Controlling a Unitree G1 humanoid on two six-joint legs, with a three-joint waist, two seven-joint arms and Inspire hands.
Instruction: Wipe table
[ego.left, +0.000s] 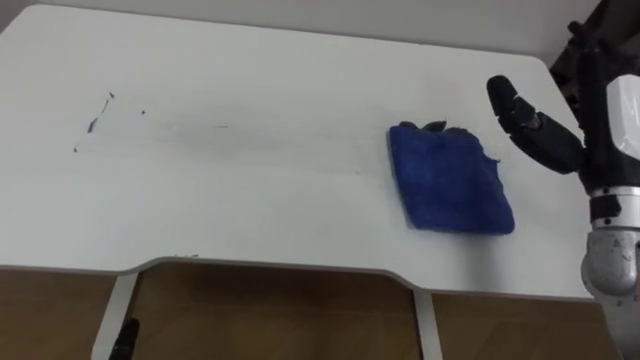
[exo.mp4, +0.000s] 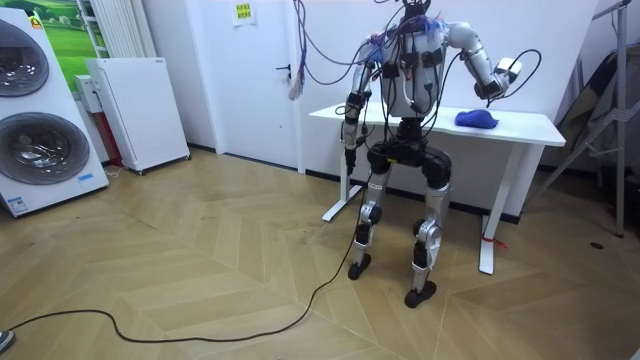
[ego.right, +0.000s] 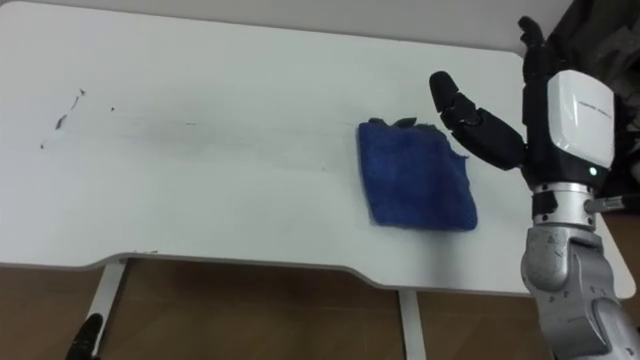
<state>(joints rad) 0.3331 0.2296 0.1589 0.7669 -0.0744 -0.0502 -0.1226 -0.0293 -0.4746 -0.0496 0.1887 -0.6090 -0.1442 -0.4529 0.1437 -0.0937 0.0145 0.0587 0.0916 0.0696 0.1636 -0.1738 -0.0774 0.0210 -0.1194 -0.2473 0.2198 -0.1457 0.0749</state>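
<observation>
A folded blue cloth (ego.left: 450, 180) (ego.right: 418, 175) (exo.mp4: 476, 119) lies flat on the right part of the white table (ego.left: 250, 190) (exo.mp4: 525, 126). My right hand (ego.left: 556, 143) (ego.right: 492, 136) (exo.mp4: 497, 86) hangs in the air just right of the cloth. It is half-open, with curled fingers pointing toward the cloth and no contact with it. Small dark marks (ego.left: 93, 124) (ego.right: 62, 121) with a faint smear running right from them sit on the table's far left. In the room view my left hand (exo.mp4: 350, 138) hangs by my side, below the table top. I stand upright at the table's front edge.
The table's near edge has a shallow curved cut-out (ego.left: 270, 266) in front of me. A dark stand (exo.mp4: 600, 110) is close by the table's right end. A white cabinet (exo.mp4: 140, 110) and washing machines (exo.mp4: 40, 120) stand far off at the room view's left.
</observation>
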